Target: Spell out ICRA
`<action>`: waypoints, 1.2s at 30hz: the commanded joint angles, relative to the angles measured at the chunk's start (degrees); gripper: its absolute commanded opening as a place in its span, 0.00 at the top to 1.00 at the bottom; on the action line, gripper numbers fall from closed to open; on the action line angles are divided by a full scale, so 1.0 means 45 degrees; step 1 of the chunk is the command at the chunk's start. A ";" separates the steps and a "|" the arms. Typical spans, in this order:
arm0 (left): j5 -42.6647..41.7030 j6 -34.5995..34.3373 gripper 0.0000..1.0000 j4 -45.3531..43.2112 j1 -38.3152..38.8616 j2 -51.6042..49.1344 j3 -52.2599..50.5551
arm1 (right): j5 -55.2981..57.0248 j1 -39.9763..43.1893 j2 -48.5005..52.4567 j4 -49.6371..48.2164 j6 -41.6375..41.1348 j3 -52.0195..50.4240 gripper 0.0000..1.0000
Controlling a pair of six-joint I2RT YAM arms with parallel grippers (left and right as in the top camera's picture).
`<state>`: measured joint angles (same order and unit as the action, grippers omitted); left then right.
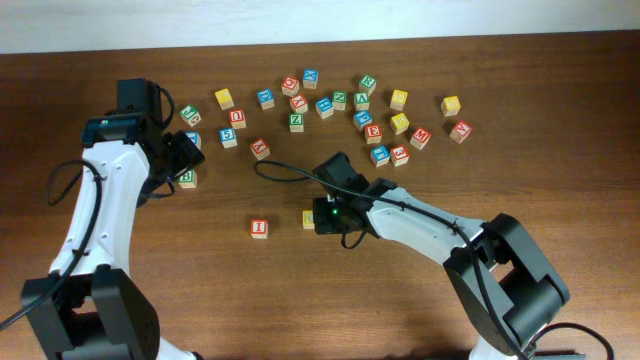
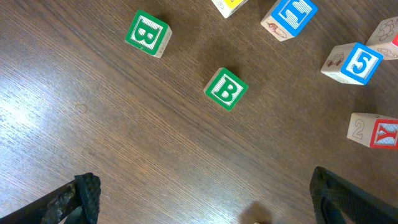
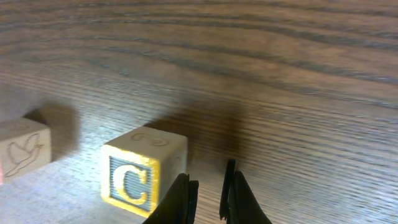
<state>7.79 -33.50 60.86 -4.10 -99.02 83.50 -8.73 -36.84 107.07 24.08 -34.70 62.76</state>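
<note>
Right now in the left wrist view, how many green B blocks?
2. Upper B block sits top left; centre B block lies below and right of it, apart. More may lie outside this frame.

Robotics lab setup, two white robot arms (image 1: 98, 205) at a wood-grain table (image 1: 200, 305), scattered alphabet blocks (image 1: 224, 98)

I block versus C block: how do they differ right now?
The I block shows a red letter; the C block is framed in yellow. The I block stands clear of both arms; the C block sits just beside the shut right gripper, which partly hides it from above. Both are wooden cubes on the table.
</note>
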 commanded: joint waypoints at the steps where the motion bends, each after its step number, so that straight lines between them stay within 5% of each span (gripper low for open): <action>1: 0.0141 -0.0078 0.01 0.0015 -0.0019 -0.0087 -0.0034 | 0.0855 -0.0087 0.0083 0.0185 -0.0068 -0.0117 0.90; 36: 0.0141 -0.0078 0.01 0.0015 -0.0019 -0.0087 -0.0034 | 0.2147 0.0393 -0.0792 0.0665 -0.0049 0.0044 0.96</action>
<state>7.79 -33.50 60.86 -4.10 -99.02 83.50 1.45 -36.21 106.87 26.79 -34.70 62.76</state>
